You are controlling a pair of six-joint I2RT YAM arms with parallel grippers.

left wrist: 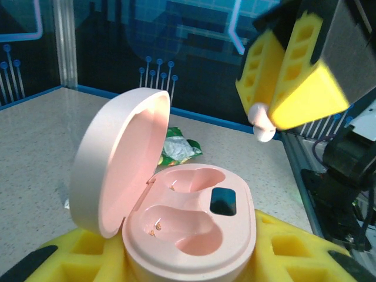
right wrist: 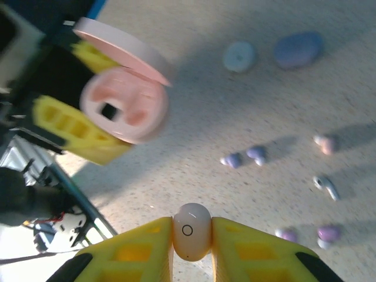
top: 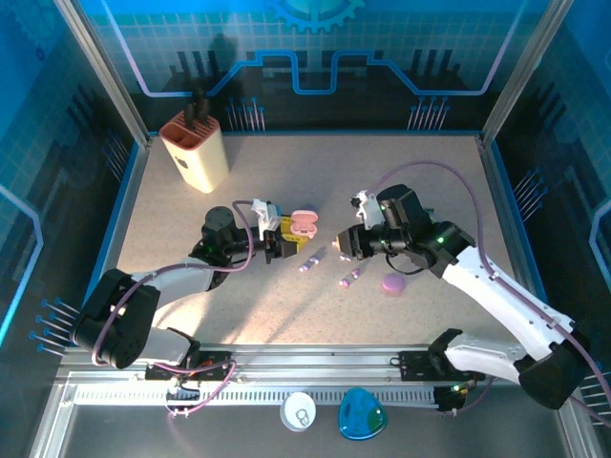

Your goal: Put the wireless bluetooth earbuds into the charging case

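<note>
Near edge, on the ledge by the arm bases: white round case (top: 299,412) and blue case (top: 362,415), side by side, just apart.

On the table (top: 286,315) ahead of them, right of centre: lavender case (top: 393,283), shut, lying on its own. Just left of it are loose buds (top: 351,278); top cam shows two lavender ones, apart from each other. R wrist cam shows more scattered on the table: a lavender pair close together, one pink, one white, and two more lavender.

Mid-table: L gripper (top: 284,237) is clamped on the pink case (top: 304,225), w/ yellow foam pads (left wrist: 282,258) either side of its base. The case sits upright, lid hinged open and tipped back. Both sockets are empty, w/ a dark square patch beside them.

Facing it from the right, R gripper (top: 336,244) is closed on a white bud (right wrist: 191,231). The bud is pinched btw its yellow pads (right wrist: 252,252), rounded end poking out past the tips. In L wrist cam the bud hangs above and right of the open case, near but not touching.

A crumpled green wrapper (left wrist: 176,147) lies on the table well to the right of the case.

Far left corner: beige holder (top: 195,148), upright, dark handles sticking out of the top.
</note>
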